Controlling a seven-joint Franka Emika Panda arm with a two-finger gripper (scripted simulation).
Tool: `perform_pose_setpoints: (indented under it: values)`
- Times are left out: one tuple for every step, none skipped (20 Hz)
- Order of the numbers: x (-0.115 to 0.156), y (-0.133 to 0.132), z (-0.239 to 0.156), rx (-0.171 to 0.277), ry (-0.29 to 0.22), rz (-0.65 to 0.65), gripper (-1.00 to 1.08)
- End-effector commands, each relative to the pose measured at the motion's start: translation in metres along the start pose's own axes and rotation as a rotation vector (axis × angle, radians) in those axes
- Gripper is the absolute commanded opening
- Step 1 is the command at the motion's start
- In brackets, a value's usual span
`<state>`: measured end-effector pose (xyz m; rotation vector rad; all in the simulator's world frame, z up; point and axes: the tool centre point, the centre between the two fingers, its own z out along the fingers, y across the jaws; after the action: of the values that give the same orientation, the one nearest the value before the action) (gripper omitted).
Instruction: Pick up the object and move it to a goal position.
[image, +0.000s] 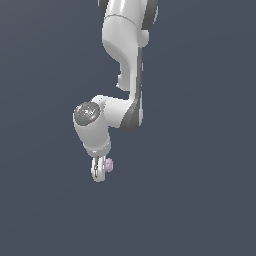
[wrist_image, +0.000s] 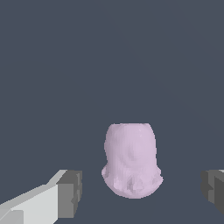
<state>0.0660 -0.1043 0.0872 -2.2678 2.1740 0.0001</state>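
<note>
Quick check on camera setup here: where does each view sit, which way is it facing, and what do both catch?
Exterior view: off the arm, some way back, its position not on record; it faces the white Panda arm with the gripper hanging beside the small pink-lilac lump.
Wrist view: on the wrist, looking out along the gripper; both grey finger pads show, spread apart, with the lump between them, untouched.
Shared: the lump and the gripper fingers.

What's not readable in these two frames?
- Goal position: no marker in either view.
- Object: exterior view, tiny, part-hidden by the gripper.
- Finger contact: wrist view shows gaps either side of the object; finger pads cut by edges.
- Arm base: cut off at exterior view's top.
</note>
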Motion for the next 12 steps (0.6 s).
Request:
perform_pose_setpoints:
  values:
    - [0.0, 0.0, 0.003, 0.0, 0.0, 0.0, 1.0]
    - [0.0, 0.0, 0.006, 0.0, 0.0, 0.0, 1.0]
    - [0.0, 0.0, 0.01, 0.0, 0.0, 0.001, 1.0]
    - [0.0, 0.0, 0.015, 0.0, 0.0, 0.002, 1.0]
    - [0.0, 0.001, 0.02, 0.0, 0.0, 0.002, 1.0]
    - [0.0, 0.001, 0.027, 0.0, 0.0, 0.003, 1.0]
    - [0.0, 0.001, 0.033, 0.0, 0.0, 0.004, 1.0]
    - [0.0, 0.001, 0.038, 0.0, 0.0, 0.005, 1.0]
    - [0.0, 0.001, 0.042, 0.0, 0.0, 0.005, 1.0]
    - [0.0, 0.001, 0.046, 0.0, 0.0, 0.005, 1.0]
    - [0.0, 0.001, 0.048, 0.0, 0.0, 0.006, 1.0]
    - [0.0, 0.001, 0.05, 0.0, 0.0, 0.006, 1.0]
